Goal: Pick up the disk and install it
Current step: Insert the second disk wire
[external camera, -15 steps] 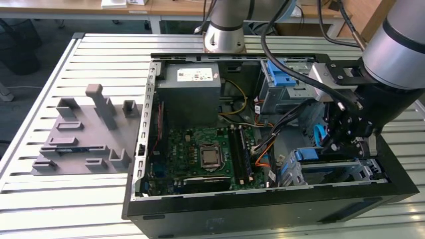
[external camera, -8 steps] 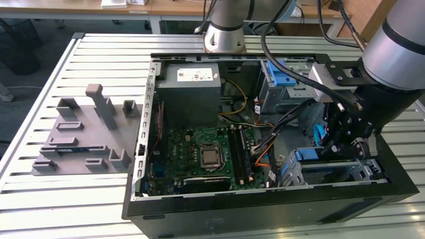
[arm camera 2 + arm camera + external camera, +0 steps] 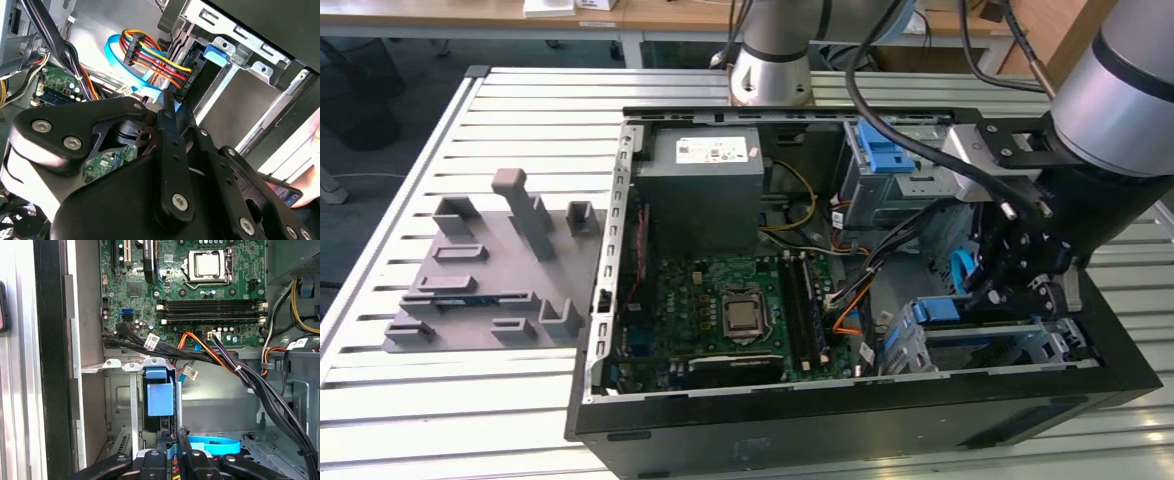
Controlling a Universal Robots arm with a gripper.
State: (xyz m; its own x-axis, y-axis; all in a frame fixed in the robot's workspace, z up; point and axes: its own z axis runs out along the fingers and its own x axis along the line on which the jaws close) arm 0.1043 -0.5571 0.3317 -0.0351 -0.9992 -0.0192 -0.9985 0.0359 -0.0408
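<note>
Blue-framed disk, one, seated on edge in the metal drive cage at the open computer case's corner; its dark side and blue end tab show in both wrist views. Gripper, one, black; fingers close together just at the disk's rear end, clamping cannot be told. Motherboard, one. Grey power supply, one. Exterior view adds one grey moulded fixture on the slatted table. Second wrist view adds the multicoloured power cable at the disk.
</note>
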